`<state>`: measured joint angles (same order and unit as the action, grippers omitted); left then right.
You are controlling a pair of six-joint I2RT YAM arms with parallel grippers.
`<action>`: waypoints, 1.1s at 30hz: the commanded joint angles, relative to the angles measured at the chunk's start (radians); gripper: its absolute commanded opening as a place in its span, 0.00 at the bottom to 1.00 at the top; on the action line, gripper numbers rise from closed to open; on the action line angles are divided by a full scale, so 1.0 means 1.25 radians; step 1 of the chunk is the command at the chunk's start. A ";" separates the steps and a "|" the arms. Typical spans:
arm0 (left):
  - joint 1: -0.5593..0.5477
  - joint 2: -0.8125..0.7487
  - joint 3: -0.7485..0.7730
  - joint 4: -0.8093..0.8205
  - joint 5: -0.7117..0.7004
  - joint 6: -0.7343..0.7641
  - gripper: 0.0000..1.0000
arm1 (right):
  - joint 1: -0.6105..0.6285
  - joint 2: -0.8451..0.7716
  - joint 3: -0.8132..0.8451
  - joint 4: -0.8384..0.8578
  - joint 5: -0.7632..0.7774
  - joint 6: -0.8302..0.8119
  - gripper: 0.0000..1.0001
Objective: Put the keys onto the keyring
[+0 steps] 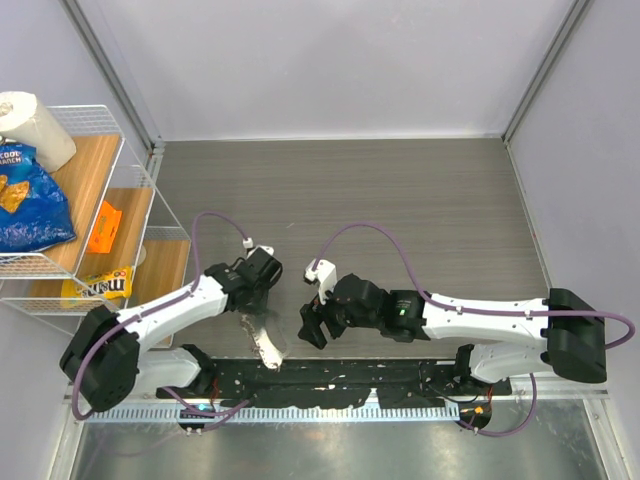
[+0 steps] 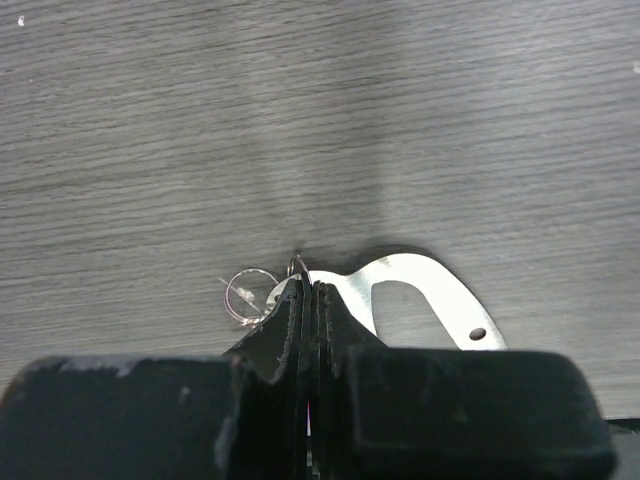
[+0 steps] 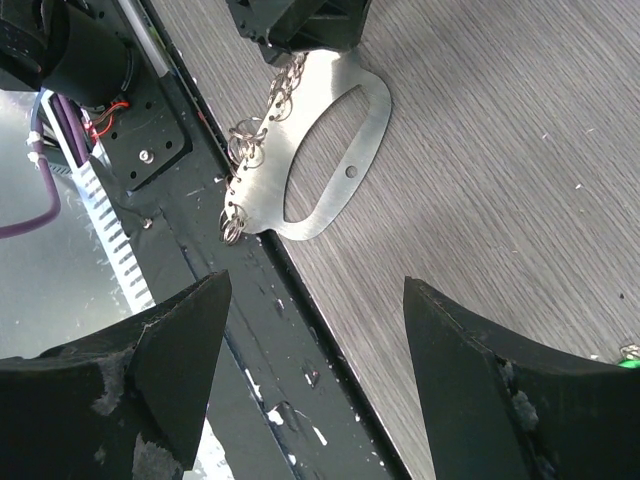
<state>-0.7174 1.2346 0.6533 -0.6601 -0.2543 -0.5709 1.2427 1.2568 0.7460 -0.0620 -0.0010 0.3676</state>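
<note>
The keyring is a curved silver metal plate with a thin silver ring (image 2: 250, 295) beside it. It lies flat on the grey wood table (image 1: 400, 200) at the near edge. A row of small rings runs along the plate's edge. My left gripper (image 2: 308, 288) is shut on the plate's end where the rings hang; from above it sits at the plate's far end (image 1: 256, 300). My right gripper (image 3: 318, 282) hangs open to the right (image 1: 314, 326), nothing between its fingers. Of the keys, only a green speck (image 3: 629, 362) shows by the right finger.
A black base rail (image 3: 300, 360) runs along the table's near edge just below the plate. A wire shelf (image 1: 70, 200) at the left holds a paper roll (image 1: 35, 125), a blue snack bag (image 1: 30, 195) and candy packets.
</note>
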 commanded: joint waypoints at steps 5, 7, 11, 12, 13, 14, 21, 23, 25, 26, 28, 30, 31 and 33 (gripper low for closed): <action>-0.005 -0.149 0.061 -0.030 0.094 -0.007 0.00 | 0.006 -0.086 0.076 -0.047 -0.021 -0.061 0.76; -0.008 -0.195 0.076 -0.030 0.123 -0.024 0.00 | 0.006 -0.111 0.093 -0.075 -0.027 -0.079 0.76; -0.009 -0.283 0.093 -0.003 0.173 -0.088 0.00 | 0.006 -0.160 0.115 -0.103 -0.020 -0.125 0.77; -0.009 -0.304 0.093 0.010 0.179 -0.103 0.00 | 0.006 -0.162 0.120 -0.105 -0.019 -0.132 0.77; -0.009 -0.325 0.096 0.018 0.181 -0.122 0.00 | 0.006 -0.161 0.133 -0.117 -0.004 -0.143 0.77; -0.009 -0.344 0.097 0.026 0.184 -0.140 0.00 | 0.006 -0.160 0.139 -0.125 -0.002 -0.149 0.77; -0.009 -0.427 0.109 0.078 0.178 -0.254 0.00 | 0.016 -0.164 0.173 -0.111 0.092 -0.214 0.76; -0.010 -0.442 0.112 0.085 0.173 -0.281 0.00 | 0.024 -0.173 0.171 -0.087 0.095 -0.239 0.76; -0.009 -0.449 0.113 0.096 0.173 -0.305 0.00 | 0.035 -0.176 0.165 -0.056 0.104 -0.274 0.76; -0.009 -0.454 0.114 0.101 0.172 -0.320 0.00 | 0.042 -0.176 0.157 -0.046 0.118 -0.290 0.76; -0.009 -0.459 0.116 0.118 0.169 -0.343 0.00 | 0.065 -0.173 0.143 0.010 0.145 -0.354 0.76; -0.009 -0.464 0.119 0.119 0.163 -0.369 0.00 | 0.078 -0.171 0.130 0.043 0.160 -0.403 0.75; -0.009 -0.466 0.117 0.132 0.164 -0.384 0.00 | 0.082 -0.171 0.124 0.071 0.166 -0.418 0.75; -0.009 -0.475 0.106 0.159 0.175 -0.424 0.00 | 0.096 -0.173 0.098 0.119 0.180 -0.469 0.75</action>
<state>-0.7261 0.6659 0.7525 -0.5755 -0.0406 -0.9901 1.3350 1.0660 0.9039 -0.0898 0.1577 -0.0612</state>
